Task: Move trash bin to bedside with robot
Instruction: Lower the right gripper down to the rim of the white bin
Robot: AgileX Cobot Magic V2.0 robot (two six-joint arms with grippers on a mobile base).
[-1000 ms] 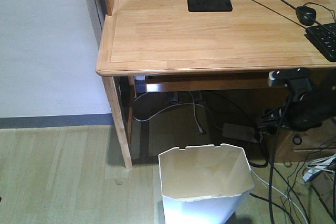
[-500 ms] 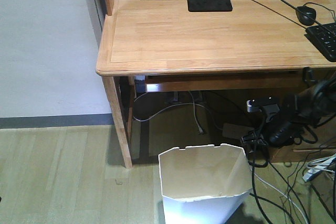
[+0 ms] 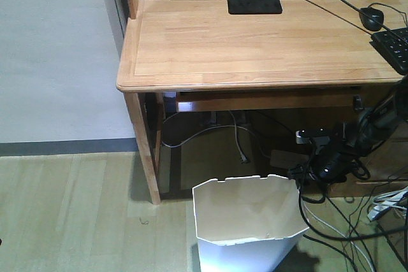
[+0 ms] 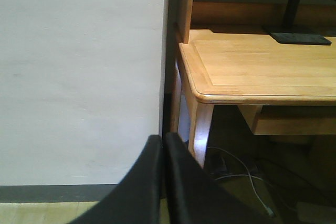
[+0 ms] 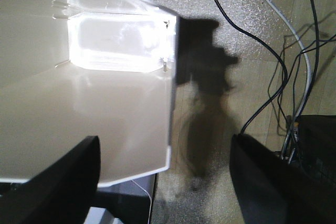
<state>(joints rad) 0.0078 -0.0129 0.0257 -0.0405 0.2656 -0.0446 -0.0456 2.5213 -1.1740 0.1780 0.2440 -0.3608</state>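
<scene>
Barely started: bin (image 3: pixel 248 221) sits beside the desk (image 3: pixel 255 42), bed nowhere visible. The right gripper (image 5: pixel 164 167) gapes over its rim, nothing grabbed; left gripper (image 4: pixel 161 156) closed, empty.

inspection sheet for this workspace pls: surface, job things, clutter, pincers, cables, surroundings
surface: wood-look floor, with a light wooden desk standing on it
job's things: trash bin upright on the floor in front of the desk, nothing seen inside; bedside not in view
clutter: monitor base, mouse and keyboard on the desk
grippers: left pincer shut on nothing, facing the wall; right pincer open, one finger on each side of the bin's wall, not closed on it
cables: loose cables on the floor right of the bin, more under the desk
surroundings: white wall with dark skirting
</scene>
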